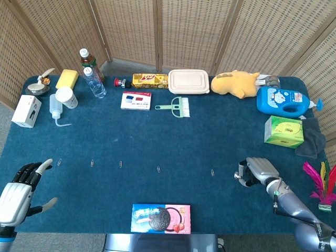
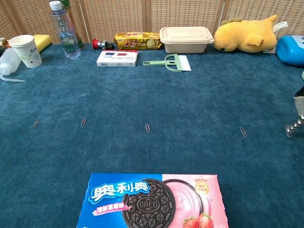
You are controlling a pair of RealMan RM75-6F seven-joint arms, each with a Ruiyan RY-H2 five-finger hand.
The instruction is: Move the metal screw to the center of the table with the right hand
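Note:
My right hand [image 1: 258, 170] hangs low over the blue cloth table [image 1: 173, 139] at its front right, fingers curled downward. In the chest view only a sliver of it [image 2: 299, 100] shows at the right edge. A short string of small metal balls [image 2: 293, 127], tilted, is pinched below those fingers, just above the cloth. The head view hides the string of balls under the hand. My left hand [image 1: 18, 191] rests at the front left corner with fingers spread and holds nothing.
A row of paper clips crosses the front of the table, the nearest [image 1: 212, 172] just left of my right hand. An Oreo box [image 1: 160, 218] lies at the front edge. A green box [image 1: 284, 131], blue detergent bottle [image 1: 283, 101] and feathers [image 1: 324, 184] stand at the right.

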